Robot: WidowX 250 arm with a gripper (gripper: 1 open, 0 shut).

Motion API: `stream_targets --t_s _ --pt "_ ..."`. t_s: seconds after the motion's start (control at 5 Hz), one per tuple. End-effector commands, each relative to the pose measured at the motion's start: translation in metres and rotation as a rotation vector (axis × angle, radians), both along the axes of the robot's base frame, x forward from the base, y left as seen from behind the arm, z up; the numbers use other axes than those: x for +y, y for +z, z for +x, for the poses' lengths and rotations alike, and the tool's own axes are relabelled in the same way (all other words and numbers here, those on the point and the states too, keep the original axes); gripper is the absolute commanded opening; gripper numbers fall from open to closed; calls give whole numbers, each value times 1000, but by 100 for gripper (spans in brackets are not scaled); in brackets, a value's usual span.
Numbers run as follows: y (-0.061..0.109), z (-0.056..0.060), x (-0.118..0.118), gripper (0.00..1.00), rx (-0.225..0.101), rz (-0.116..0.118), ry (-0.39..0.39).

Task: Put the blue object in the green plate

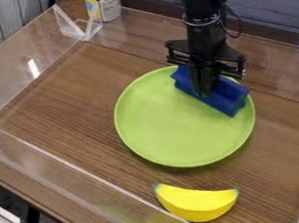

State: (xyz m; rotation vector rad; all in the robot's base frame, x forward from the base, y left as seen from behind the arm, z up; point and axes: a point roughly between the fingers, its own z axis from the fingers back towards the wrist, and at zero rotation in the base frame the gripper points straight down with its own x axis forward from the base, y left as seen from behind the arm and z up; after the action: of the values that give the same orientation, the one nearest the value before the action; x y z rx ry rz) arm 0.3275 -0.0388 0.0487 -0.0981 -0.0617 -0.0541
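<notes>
Where the gripper (211,85) pinches it, the blue object (231,101) (elongated) slants.

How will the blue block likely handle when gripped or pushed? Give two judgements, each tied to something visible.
Probably stiff: the block shows straight edges with the claw shut on it. Unlikely to roll: its faces look flat, so a push would likely slide it over the smooth plate.
</notes>
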Motion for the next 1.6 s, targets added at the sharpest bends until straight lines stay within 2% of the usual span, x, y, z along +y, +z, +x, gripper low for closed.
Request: stream_targets --t_s 0.0,0.4,1.0,1.2,1.4 --pt "-1 3 -2 0 -19 1 -11" --pt "-8 1 1 0 -7 4 -9" --pt "-7 -22 -40 0 15 -34 -99" --pt "-1 -21 -42 100 4 -42 -105" --pt "7 -20 -43 100 -11 -51 -112"
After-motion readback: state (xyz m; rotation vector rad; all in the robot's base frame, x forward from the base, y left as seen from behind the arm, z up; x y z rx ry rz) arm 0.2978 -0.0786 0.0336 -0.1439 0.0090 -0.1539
